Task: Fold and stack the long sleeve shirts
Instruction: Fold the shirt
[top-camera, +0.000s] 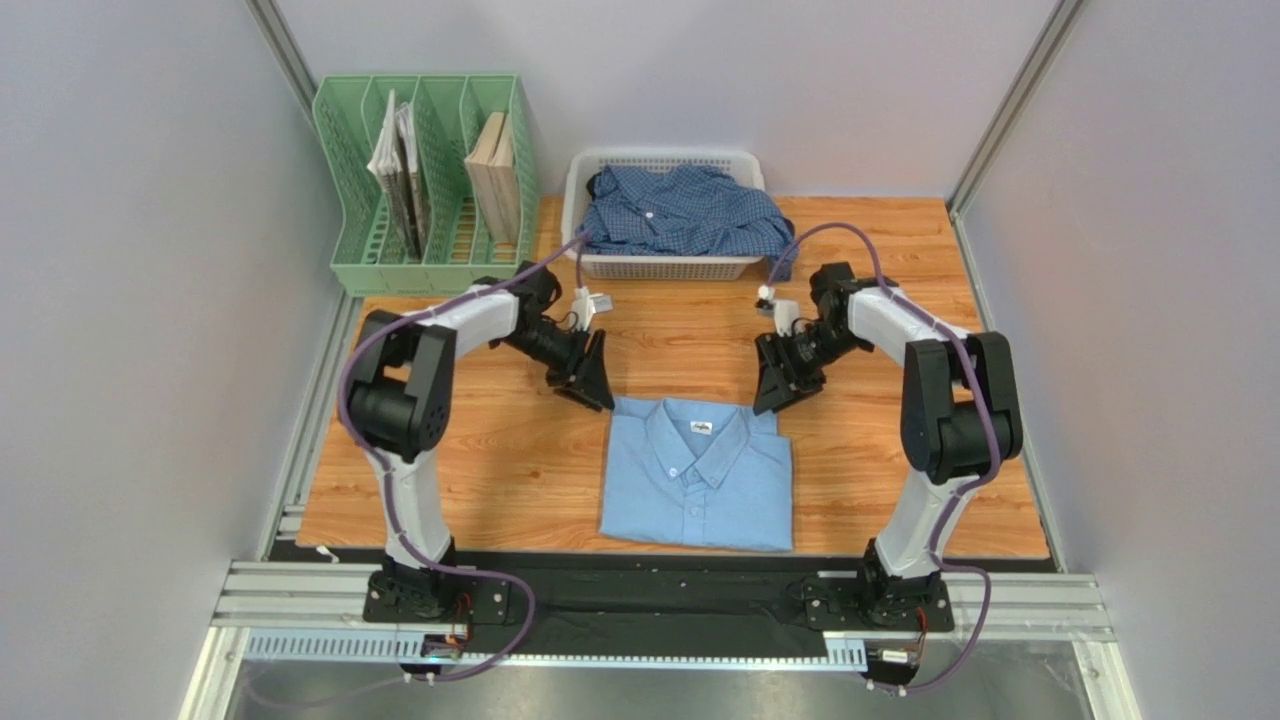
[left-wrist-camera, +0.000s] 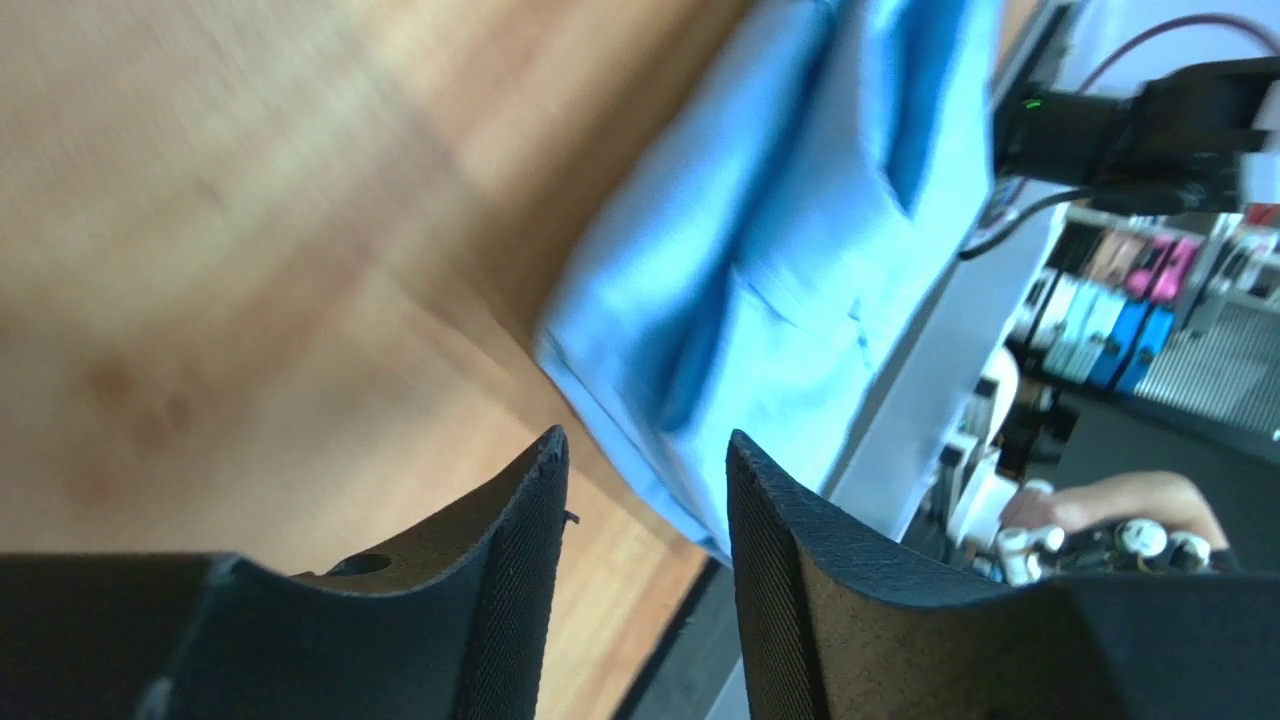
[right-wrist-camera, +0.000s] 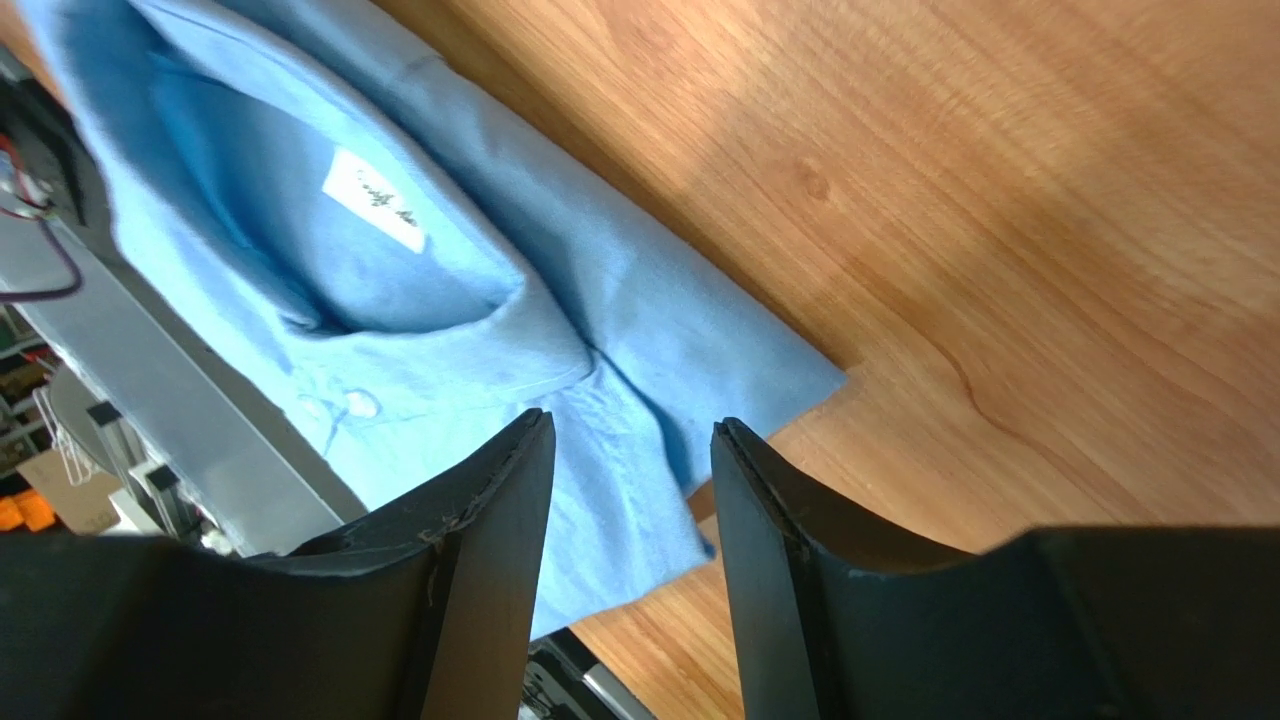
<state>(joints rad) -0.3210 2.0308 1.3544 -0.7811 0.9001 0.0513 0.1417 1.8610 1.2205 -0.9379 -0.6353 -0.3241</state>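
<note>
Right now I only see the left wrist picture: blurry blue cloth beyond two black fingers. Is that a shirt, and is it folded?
Observer: Yes. The light blue shirt lies folded into a neat rectangle, its collar toward the back.
Operator: Is there a second shirt anywhere?
Observer: The checked dark blue shirt sits crumpled in the white basket at the back.
Operator: And what is the other arm doing?
Observer: The right gripper hovers open by the folded shirt's far right corner, holding nothing.
</note>
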